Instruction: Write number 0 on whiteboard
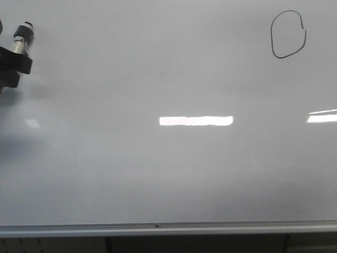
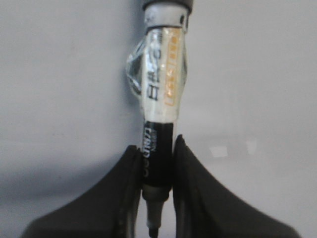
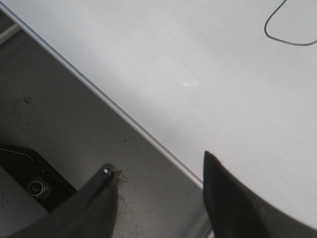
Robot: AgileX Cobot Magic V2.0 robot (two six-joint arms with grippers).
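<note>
We list: thin black hand-drawn oval number 0 (image 1: 288, 33), upper right of glossy white-grey whiteboard (image 1: 168, 174). Left gripper (image 2: 157, 166) fingers clamp a white-and-black marker pen (image 2: 159, 99), parked far left, presumably clear of the ink. Right gripper (image 3: 158, 193) fingers wide, empty.

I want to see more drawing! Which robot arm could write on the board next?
Probably the left. Its gripper is shut on the marker over the whiteboard. The right gripper is open and holds nothing. The zero already looks drawn.
</note>
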